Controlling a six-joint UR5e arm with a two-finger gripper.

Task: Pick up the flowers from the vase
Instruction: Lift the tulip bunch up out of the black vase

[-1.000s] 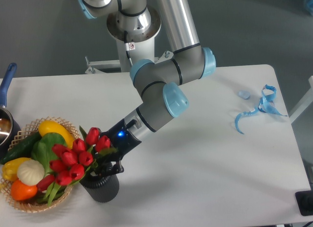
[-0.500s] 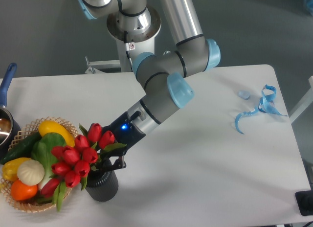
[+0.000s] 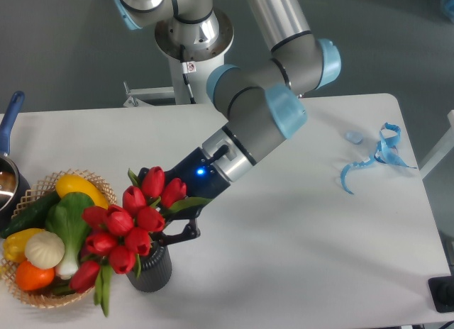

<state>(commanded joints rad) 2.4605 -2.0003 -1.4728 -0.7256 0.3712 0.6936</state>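
The flowers (image 3: 128, 226) are gripped by the gripper (image 3: 172, 228), whose fingers are clenched on the stems just above the mouth of the vase (image 3: 151, 269). The red heads lean toward 8 o'clock, over the rim of the basket (image 3: 40, 298) of vegetables. The vase is seen upright on the table (image 3: 298, 258), just beside the basket, at its 3 o'clock.

A woven basket (image 3: 37, 194) of vegetables is sitting at the near left of the white table (image 3: 298, 230) — a blue ribbon (image 3: 376, 157) is lying far right, and a blue-handled pot (image 3: 8, 169) is showing at the left edge.
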